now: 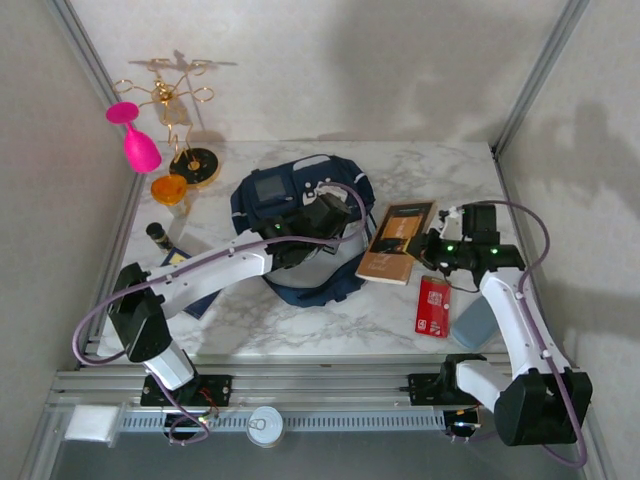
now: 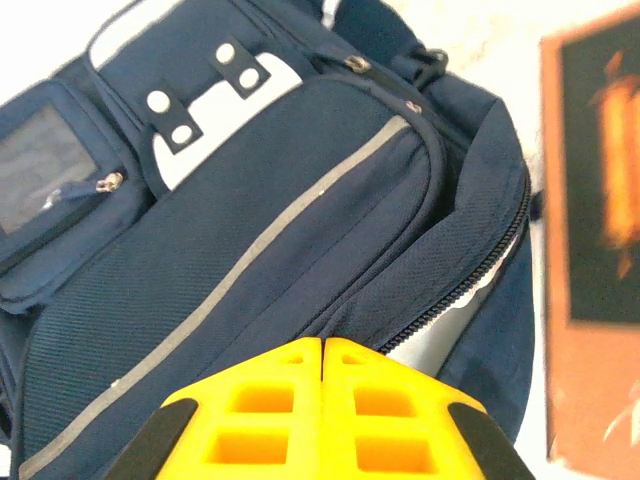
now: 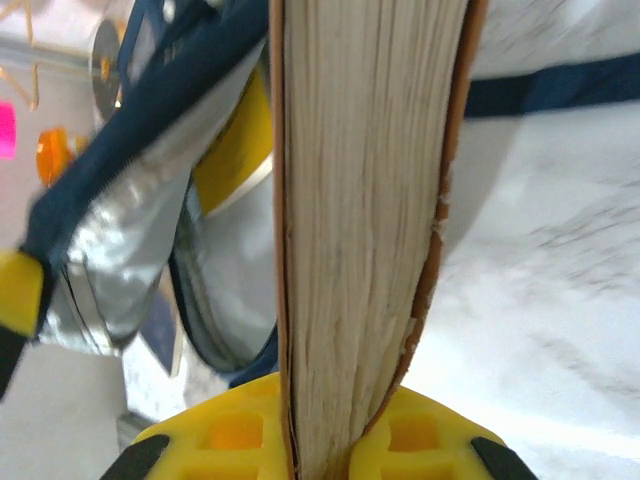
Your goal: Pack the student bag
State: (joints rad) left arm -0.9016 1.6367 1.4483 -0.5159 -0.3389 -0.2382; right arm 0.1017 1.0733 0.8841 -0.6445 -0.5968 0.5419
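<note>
Top external view: the navy student bag (image 1: 268,192) sits mid-table on the marble top (image 1: 300,320), with the left arm stretched over it. Left wrist view now, and the left gripper (image 2: 323,352) has its yellow fingers pressed together, pinching the fabric by the open zip, silver lining showing at the mouth. Over on the right wrist, the right gripper (image 3: 330,425) clamps a thick book (image 3: 360,200), page edge towards the camera, just beside the bag's gaping opening
</note>
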